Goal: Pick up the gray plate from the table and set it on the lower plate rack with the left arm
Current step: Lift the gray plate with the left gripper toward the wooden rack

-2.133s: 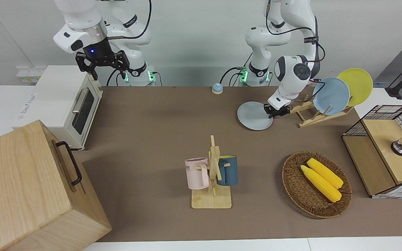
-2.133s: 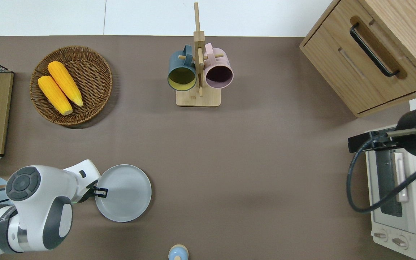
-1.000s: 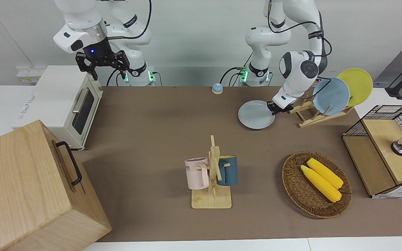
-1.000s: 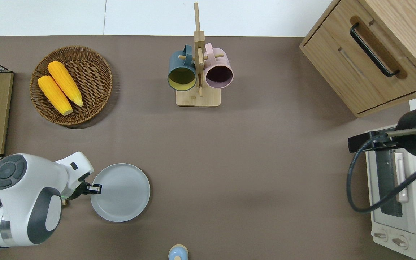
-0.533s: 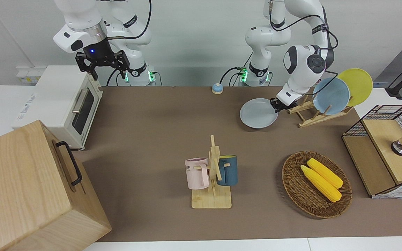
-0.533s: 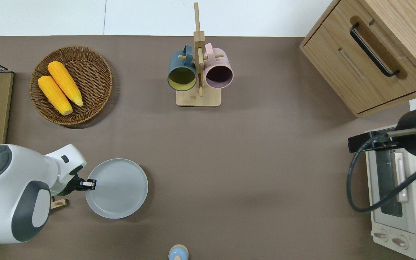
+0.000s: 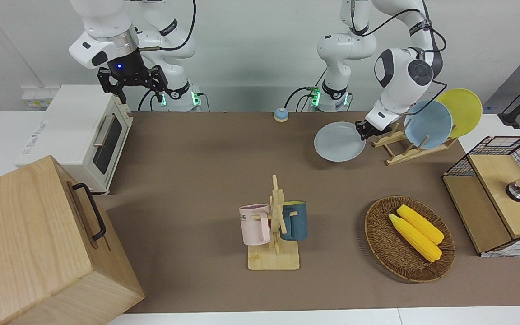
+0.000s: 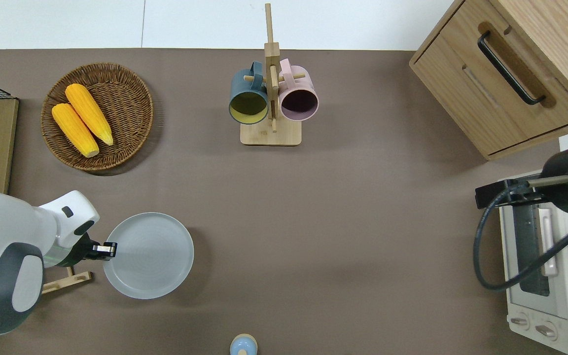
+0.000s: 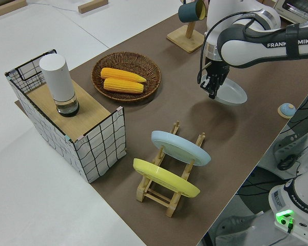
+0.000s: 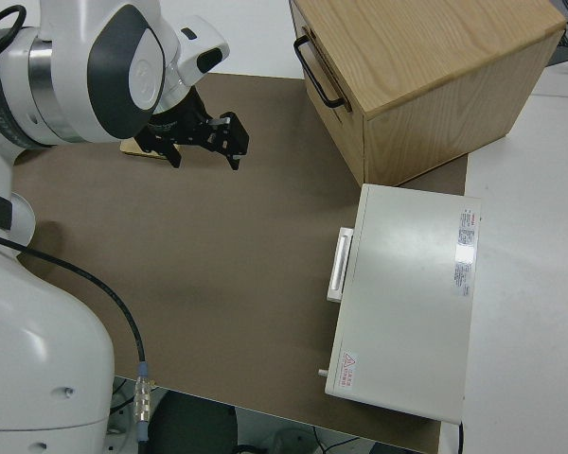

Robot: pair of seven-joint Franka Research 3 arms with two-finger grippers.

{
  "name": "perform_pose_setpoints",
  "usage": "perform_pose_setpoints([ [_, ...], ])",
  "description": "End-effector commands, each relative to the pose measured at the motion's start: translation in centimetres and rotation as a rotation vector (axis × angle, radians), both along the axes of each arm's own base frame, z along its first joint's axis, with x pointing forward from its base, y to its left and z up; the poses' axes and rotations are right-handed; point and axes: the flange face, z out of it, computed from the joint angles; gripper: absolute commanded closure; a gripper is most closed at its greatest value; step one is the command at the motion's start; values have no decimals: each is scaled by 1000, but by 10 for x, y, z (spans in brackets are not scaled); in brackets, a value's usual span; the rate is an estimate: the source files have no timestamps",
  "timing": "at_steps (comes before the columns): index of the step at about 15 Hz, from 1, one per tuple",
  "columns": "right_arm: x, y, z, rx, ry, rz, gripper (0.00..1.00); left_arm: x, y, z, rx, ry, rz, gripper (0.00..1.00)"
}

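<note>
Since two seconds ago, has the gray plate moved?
Yes. The gray plate, gripped at its rim by the left claw, has lifted off the table and shifted toward the rack, away from the bell.

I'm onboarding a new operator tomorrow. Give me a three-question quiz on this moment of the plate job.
1. True or false: the gray plate rests flat on the table.
2. Which gripper holds it? A) left gripper B) right gripper
3. How many plates already stand in the plate rack, and what colors?

Key:
1. False: it hangs above the table, gripped at its rim.
2. A; the right arm is parked.
3. Two: a blue plate and a yellow plate.
</note>
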Motion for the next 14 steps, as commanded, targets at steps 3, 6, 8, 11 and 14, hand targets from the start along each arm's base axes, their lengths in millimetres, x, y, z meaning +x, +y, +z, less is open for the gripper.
perform_pose_setpoints([
  [3,-2,0,3,6,7,-2,11,8,8,47,5,22,13,1000],
  [6,-2,0,3,6,7,0,11,12,24,72,21,24,27,1000],
  [8,-3,1,3,6,7,1,13,13,39,91,30,21,46,1000],
  [11,-2,0,3,6,7,-2,13,12,53,111,32,17,69,1000],
  [14,-3,1,3,6,7,0,11,9,58,116,86,18,55,1000],
])
